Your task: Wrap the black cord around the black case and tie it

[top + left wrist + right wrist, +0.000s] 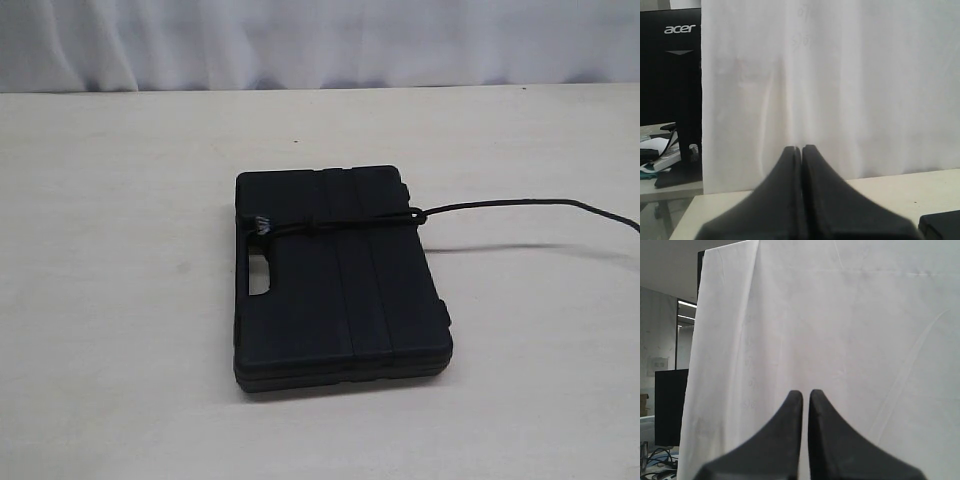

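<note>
The black case (340, 280) lies flat in the middle of the table, its handle slot on the left side. The black cord (340, 224) runs across the case's far part, with a knot near the left edge, and its free end (520, 204) trails off to the right across the table and out of the exterior view. Neither gripper shows in the exterior view. In the left wrist view my left gripper (802, 148) is shut and empty, pointing at the white backdrop; a corner of the case (942, 225) shows. My right gripper (806, 392) is shut with only a hairline gap, empty.
A white cloth backdrop (320, 40) hangs behind the beige table (120, 300). An Acer monitor (670, 65) stands beyond the table's edge in the left wrist view, with clutter on a desk beneath it.
</note>
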`<state>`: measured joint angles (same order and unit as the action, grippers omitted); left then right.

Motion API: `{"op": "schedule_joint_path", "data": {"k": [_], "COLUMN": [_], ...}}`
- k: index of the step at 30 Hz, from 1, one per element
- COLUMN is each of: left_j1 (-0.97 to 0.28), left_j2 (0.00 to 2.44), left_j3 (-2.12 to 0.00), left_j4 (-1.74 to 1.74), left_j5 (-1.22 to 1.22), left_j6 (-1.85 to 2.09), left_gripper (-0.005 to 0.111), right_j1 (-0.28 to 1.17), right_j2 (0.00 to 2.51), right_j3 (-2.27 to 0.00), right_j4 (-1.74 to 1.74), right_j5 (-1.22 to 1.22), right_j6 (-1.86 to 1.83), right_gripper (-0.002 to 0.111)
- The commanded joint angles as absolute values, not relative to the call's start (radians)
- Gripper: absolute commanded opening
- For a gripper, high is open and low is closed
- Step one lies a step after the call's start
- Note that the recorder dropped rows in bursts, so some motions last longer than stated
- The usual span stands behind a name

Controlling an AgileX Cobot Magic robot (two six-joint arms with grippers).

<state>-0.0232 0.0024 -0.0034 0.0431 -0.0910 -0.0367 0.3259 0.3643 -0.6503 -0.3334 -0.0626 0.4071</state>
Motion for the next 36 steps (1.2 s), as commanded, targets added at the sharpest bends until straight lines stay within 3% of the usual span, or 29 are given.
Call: {"op": "schedule_joint_path", "data": {"k": [1,26,36], "left_j1": [0.004,0.004,0.004], "left_j2": [0.000,0.000,0.000], "left_j3": [0.000,0.000,0.000], "left_j4": [0.043,0.147,0.103], "left_j5": [-0.035,0.308,0.306], "left_j6": [-0.061,-0.057,-0.053], "left_gripper": [0.000,0.000,0.000], "right_j1": [0.328,0.328,0.328], "right_j2": [0.361,0.361,0.361], "right_j3": [-0.646,-0.646,-0.646], "right_j4": [-0.330,-0.330,-0.330], "right_j5": [-0.054,-0.054,-0.054], "right_j6": [0.408,0.408,0.408], "right_gripper": [0.004,0.004,0.004]}}
